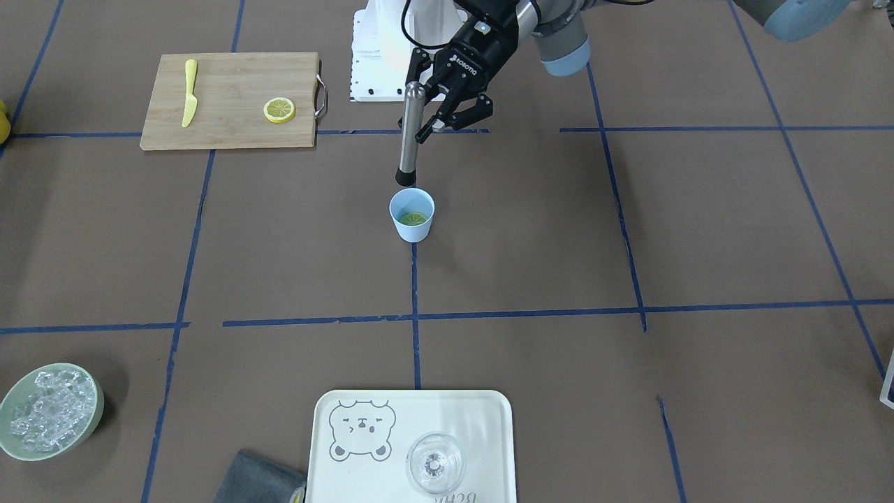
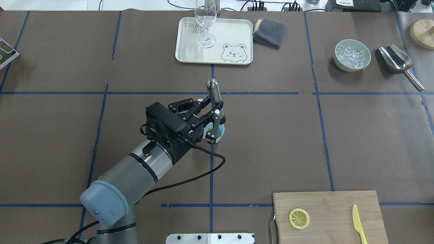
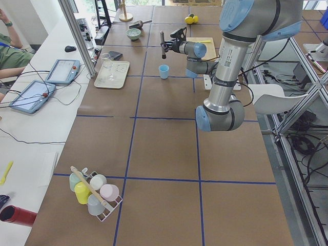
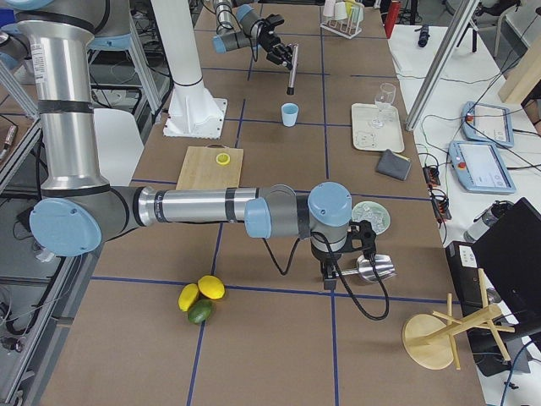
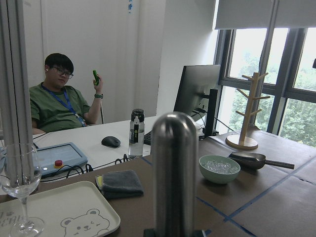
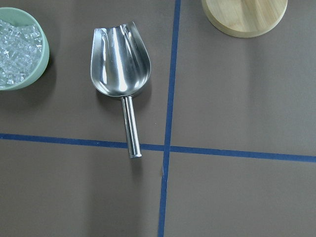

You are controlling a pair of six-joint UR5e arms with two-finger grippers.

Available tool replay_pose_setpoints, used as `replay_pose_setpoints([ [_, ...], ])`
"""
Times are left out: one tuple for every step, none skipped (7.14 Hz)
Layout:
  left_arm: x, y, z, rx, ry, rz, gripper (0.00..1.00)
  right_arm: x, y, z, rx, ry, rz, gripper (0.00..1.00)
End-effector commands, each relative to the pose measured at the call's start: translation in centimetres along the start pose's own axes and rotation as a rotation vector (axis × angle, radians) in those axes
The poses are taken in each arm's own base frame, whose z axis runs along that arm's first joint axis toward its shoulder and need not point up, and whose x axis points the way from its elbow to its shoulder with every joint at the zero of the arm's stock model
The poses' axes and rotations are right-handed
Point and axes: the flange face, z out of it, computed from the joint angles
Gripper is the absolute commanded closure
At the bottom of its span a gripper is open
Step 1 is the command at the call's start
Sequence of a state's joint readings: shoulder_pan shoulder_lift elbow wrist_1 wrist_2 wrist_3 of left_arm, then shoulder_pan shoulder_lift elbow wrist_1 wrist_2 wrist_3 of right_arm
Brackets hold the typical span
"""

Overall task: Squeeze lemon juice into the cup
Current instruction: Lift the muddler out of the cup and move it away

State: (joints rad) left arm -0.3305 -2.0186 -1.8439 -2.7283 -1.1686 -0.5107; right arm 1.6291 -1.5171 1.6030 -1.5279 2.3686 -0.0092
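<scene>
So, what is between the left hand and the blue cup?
A steel rod with a black tip: the left hand grips it, and its tip hangs above the cup. The front-facing view shows it.

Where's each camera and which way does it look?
Front: across table, facing robot; left gripper holds rod above cup.
Overhead: behind robot, looking down; left arm.
Left side: table's end; left arm near.
Right side: opposite end; right arm near.
Left wrist: sideways past rod; body barely shows.
Right wrist: down onto scoop; no fingers.
Shared: overhead and front show cup.
</scene>
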Motion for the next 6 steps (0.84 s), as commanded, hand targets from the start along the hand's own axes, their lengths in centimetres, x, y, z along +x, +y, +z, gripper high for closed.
replay_pose_setpoints([
  [-7.0,-1.6,-2.6,-0.144,0.135,-0.013,1.00,0.0,-0.1,-0.1,0.001,0.000,-0.001,0.00],
  [-10.0,-0.7,-4.3,-0.277,0.163,-0.005,1.00,0.0,0.0,0.0,0.000,0.000,0.000,0.00],
  [-11.9,-1.4,-5.1,-0.391,0.168,-0.014,1.00,0.0,0.0,0.0,0.000,0.002,0.000,0.00],
  [-14.9,-3.3,-5.0,-0.541,0.088,-0.057,1.00,0.0,0.0,-0.1,0.002,0.002,-0.002,0.00],
  [-16.9,-4.8,-5.4,-0.661,-0.038,-0.182,1.00,0.0,0.0,0.0,0.001,0.002,-0.001,0.00],
  [-19.0,-5.4,-5.9,-0.711,-0.111,-0.270,1.00,0.1,0.0,0.1,-0.002,0.005,0.000,0.00],
])
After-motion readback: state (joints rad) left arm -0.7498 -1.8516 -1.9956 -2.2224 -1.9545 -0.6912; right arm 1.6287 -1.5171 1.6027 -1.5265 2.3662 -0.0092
